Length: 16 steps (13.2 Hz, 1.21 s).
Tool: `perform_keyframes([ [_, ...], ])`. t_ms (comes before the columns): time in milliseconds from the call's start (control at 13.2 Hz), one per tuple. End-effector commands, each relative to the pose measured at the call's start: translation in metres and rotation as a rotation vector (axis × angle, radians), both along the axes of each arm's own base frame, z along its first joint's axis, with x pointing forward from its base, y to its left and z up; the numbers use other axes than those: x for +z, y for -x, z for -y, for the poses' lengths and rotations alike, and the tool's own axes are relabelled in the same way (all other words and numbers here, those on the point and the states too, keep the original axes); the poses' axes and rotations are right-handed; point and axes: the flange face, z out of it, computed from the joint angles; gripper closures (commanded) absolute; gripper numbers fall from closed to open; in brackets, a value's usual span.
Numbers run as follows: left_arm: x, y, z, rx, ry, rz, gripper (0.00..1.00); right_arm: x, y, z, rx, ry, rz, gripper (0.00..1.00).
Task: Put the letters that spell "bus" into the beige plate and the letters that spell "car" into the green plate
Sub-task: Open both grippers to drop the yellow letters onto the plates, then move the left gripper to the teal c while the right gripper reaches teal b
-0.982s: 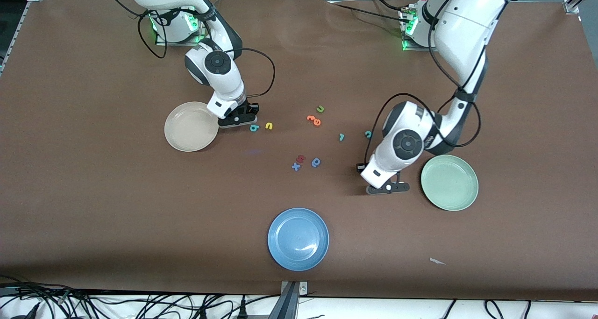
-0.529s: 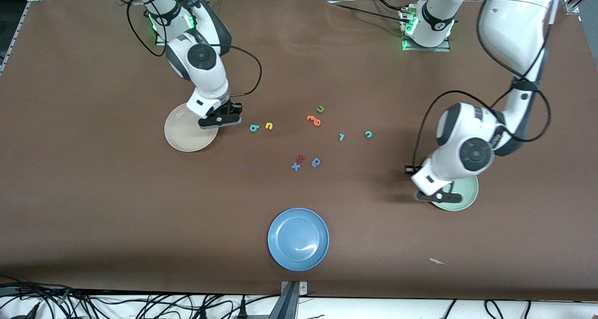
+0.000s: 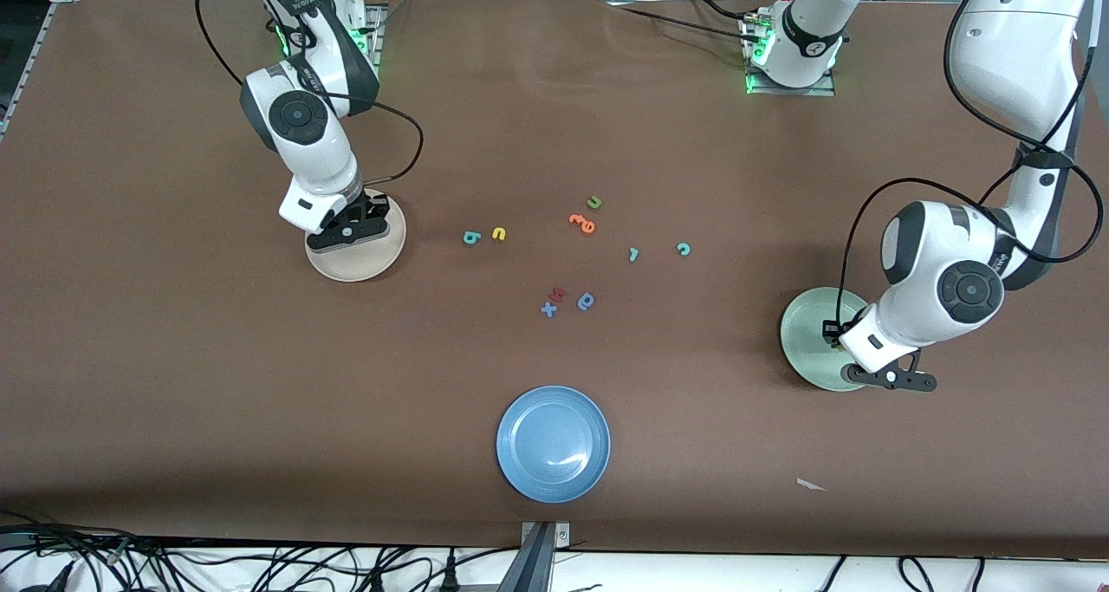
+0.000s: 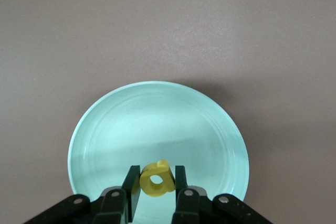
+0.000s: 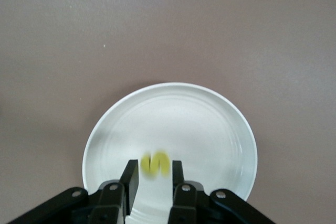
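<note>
Pale green plate point(image 4: 157, 124), beige plate point(image 5: 173, 124), yellow letters, brown table point(image 3: 173, 358).

Brown mat point(image 3: 554, 124) covered the table; black cables point(image 3: 260, 566) lay along its white front edge; metal framing stood at the corners.

Blue plate point(image 3: 553, 444) nearest the camera (loose letters point(image 3: 582, 223) mid-table)
</note>
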Motion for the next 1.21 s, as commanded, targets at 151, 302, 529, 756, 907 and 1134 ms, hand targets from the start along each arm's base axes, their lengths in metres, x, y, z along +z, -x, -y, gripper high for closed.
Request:
perform_keyframes([
  [151,-0.03,0.022,-0.01,-0.027,0.011,0.079,0.41,0.0,0.007,-0.002,0.013,0.003,-0.005,0.18],
  [302,-0.023,0.022,-0.002,-0.073,-0.024,0.052,0.0,-0.002,0.008,-0.007,-0.023,-0.003,-0.002,0.18],
  [529,-0.006,0.026,0.019,-0.077,-0.03,0.016,0.0,-0.008,0.011,-0.051,-0.187,-0.1,0.009,0.18],
  [756,-0.004,0.039,0.064,0.008,-0.01,0.005,0.0,-0.013,0.009,-0.115,-0.269,-0.174,0.008,0.18],
  [907,-0.006,0.06,0.113,0.076,0.019,-0.006,0.0,-0.022,0.016,-0.141,-0.266,-0.185,-0.005,0.18],
  [1134,-0.012,0.101,0.176,0.192,0.051,-0.009,0.0,-0.04,0.02,-0.172,-0.273,-0.221,-0.01,0.18],
])
